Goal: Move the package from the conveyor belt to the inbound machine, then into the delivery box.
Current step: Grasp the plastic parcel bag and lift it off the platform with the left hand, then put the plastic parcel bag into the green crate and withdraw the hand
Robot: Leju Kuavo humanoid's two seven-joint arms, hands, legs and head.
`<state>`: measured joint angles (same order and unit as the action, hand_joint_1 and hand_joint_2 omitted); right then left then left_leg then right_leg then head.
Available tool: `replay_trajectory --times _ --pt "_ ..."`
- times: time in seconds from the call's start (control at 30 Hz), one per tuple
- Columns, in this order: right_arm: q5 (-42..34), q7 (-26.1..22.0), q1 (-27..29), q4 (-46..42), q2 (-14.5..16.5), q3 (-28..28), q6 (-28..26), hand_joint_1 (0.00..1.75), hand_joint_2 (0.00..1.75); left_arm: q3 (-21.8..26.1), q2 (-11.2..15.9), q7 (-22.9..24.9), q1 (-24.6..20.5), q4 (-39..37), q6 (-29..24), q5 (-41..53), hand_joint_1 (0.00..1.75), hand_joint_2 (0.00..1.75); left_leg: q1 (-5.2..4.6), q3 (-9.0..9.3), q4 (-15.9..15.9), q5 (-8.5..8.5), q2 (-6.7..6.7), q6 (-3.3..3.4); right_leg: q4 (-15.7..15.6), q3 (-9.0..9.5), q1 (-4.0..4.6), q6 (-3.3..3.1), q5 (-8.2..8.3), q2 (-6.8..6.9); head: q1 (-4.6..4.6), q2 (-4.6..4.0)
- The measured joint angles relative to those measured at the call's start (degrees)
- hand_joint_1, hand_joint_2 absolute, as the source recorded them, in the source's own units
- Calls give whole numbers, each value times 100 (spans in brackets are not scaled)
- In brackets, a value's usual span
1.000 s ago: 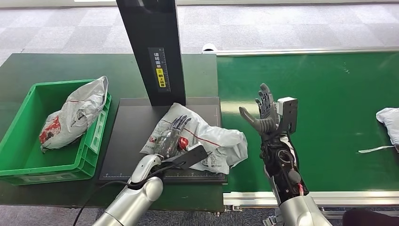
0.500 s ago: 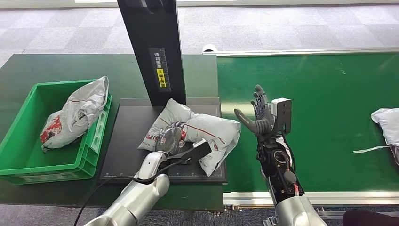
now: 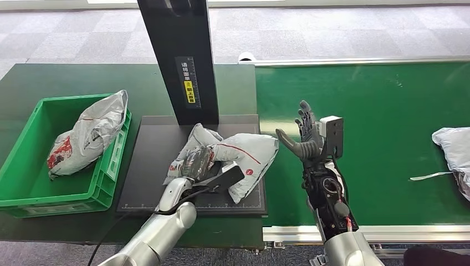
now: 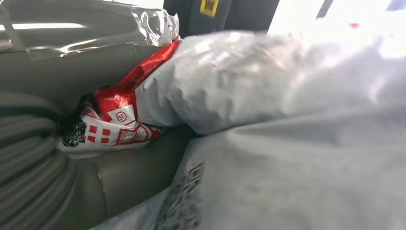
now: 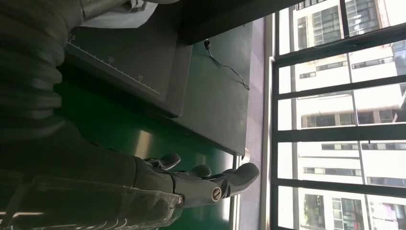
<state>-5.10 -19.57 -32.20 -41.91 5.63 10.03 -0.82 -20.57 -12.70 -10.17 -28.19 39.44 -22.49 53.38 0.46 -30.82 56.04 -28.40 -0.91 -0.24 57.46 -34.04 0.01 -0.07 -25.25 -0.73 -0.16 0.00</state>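
Note:
A grey plastic package (image 3: 242, 159) with red print lies crumpled on the black platform of the inbound machine (image 3: 149, 166), under its black column (image 3: 183, 61). My left hand (image 3: 197, 162) grips its left part, fingers closed into the plastic, and the bag is bunched up around them. Close up, the left wrist view has the same package (image 4: 268, 110) with its red label (image 4: 117, 117) against the hand. My right hand (image 3: 306, 136) is raised above the green conveyor belt (image 3: 388, 111), fingers apart and holding nothing; the right wrist view has its fingers (image 5: 210, 184) spread.
A green delivery box (image 3: 33, 183) stands at the left with another grey package (image 3: 88, 133) inside. A further grey package (image 3: 454, 149) lies on the belt at the right edge. The belt's metal rail (image 3: 388, 231) runs along the front.
My left hand has closed on the package and bunched it up. The package on the belt has come further into view. My right hand shifted slightly left.

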Motion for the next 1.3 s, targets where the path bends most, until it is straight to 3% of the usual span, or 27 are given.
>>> replay_trajectory --times 0.17,0.3,0.47,0.63,0.7,0.8,1.0,1.3 --pt "-20 -1 66 -81 -9 -59 32 0 175 111 18 -856 358 658 -430 -580 175 175 0 -16 0 0 1 0 0 -17 0 0 0 0 0 0" --pt "-66 -19 119 -134 -24 -103 31 0 175 133 34 -1115 576 1345 -972 -582 175 175 0 -21 0 -1 0 0 0 -21 0 0 0 0 0 0" --pt "-90 -29 160 -183 -32 -147 30 0 175 154 62 -1262 712 1875 -1197 -530 175 175 0 -21 0 0 1 1 0 -21 0 0 0 0 1 0" --pt "-109 -90 198 -216 -44 -201 22 0 175 680 -231 -2667 1069 2906 -1660 161 175 175 0 -23 1 -1 3 1 0 -24 0 1 -1 -2 2 0" --pt "-118 -111 204 -216 -53 -208 21 0 175 978 -355 -2915 1172 3541 -1669 313 175 175 0 -23 1 -3 10 0 0 -26 0 1 -1 -9 0 0" --pt "-127 -129 212 -216 -77 -229 20 0 175 1302 -415 -2956 1255 4285 -1668 329 175 175 0 -22 0 -4 15 0 0 -27 1 0 -1 -12 -1 0" --pt "-128 -162 242 -216 -102 -235 19 0 175 1736 -450 -2968 1328 5050 -1667 213 175 175 2 -19 0 -3 17 -1 0 -25 2 -1 0 -12 0 0" --pt "-144 -221 320 -216 -141 -239 17 0 175 3066 -529 -2968 756 5251 -1667 31 175 175 2 -19 0 -2 16 -2 1 -25 2 -1 0 -12 0 0"
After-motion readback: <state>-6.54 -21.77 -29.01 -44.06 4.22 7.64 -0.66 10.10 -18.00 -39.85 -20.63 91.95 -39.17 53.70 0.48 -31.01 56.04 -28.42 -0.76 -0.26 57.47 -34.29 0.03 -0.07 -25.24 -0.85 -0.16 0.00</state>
